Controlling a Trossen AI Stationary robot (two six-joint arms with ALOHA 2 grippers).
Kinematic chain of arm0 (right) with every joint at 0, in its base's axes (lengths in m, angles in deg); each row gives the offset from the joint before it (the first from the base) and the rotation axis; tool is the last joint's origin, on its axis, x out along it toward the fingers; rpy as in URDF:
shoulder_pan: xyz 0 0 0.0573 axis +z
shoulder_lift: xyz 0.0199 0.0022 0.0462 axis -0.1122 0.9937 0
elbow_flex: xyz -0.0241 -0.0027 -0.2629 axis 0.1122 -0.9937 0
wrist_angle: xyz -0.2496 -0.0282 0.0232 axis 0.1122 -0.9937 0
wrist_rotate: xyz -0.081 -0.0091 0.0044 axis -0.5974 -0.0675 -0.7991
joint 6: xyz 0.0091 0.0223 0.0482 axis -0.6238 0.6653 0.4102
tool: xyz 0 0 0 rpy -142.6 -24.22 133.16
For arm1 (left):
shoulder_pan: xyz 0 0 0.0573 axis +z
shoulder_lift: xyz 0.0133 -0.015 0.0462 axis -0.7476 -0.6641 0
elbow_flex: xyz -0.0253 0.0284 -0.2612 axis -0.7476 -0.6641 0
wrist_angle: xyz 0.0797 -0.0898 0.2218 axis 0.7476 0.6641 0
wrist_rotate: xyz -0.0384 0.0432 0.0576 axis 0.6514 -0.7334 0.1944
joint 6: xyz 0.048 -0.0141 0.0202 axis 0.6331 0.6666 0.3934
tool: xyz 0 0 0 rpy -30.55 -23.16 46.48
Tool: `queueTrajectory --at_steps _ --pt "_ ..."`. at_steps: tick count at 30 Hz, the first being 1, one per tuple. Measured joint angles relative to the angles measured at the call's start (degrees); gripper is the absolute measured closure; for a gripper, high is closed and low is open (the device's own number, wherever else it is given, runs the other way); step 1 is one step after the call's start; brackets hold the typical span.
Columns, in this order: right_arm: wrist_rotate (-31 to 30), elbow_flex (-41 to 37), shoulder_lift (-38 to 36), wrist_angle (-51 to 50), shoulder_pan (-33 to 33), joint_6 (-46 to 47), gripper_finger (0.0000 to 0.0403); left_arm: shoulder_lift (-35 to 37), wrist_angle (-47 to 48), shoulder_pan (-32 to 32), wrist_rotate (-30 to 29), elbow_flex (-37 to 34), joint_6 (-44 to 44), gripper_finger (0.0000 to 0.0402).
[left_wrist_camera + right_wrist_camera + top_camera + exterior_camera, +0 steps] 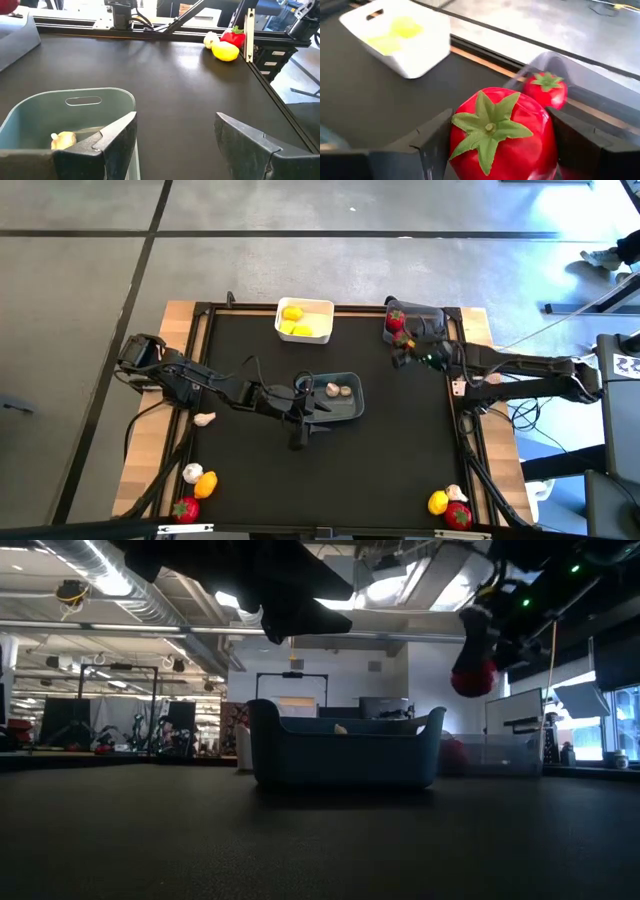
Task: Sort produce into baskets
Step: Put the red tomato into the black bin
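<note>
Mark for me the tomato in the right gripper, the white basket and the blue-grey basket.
tomato (pixel 502 137): right wrist view, red body below the green top.
white basket (pixel 318 307): high view, far rim.
blue-grey basket (pixel 345 755): low view, front wall.

White basket (pixel 305 320) holds yellow pieces; blue-grey basket (pixel 335 397) holds two garlic bulbs (pixel 338 390). A red tomato (pixel 502 135) hangs beside the dark basket (pixel 425 317).

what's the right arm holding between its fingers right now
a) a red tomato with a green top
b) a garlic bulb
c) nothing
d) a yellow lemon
a: the right wrist view shows a red tomato with a green top clamped between the right gripper fingers, near the dark grey basket.
</note>
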Motion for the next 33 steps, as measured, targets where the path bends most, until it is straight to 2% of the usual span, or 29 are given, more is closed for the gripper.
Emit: queueTrajectory --at_steps 10,17,26,33 --pt "11.29 0.00 8.34 7.11 -15.97 -5.65 0.0123 -0.02 0.43 0.00 0.31 0.00 0.63 0.0144" --pt "16.16 0.00 15.34 14.33 -23.53 -6.86 0.0123 -0.02 1.40 0.00 0.30 0.00 0.51 0.0144" --pt "20.83 -0.02 23.19 17.06 -28.57 -6.85 0.0123 -0.02 1.46 0.00 0.28 0.00 0.43 0.0144" --pt "21.78 -0.02 26.69 17.28 -28.67 -6.82 0.0118 -0.02 1.46 0.00 0.28 0.00 0.47 0.0144"
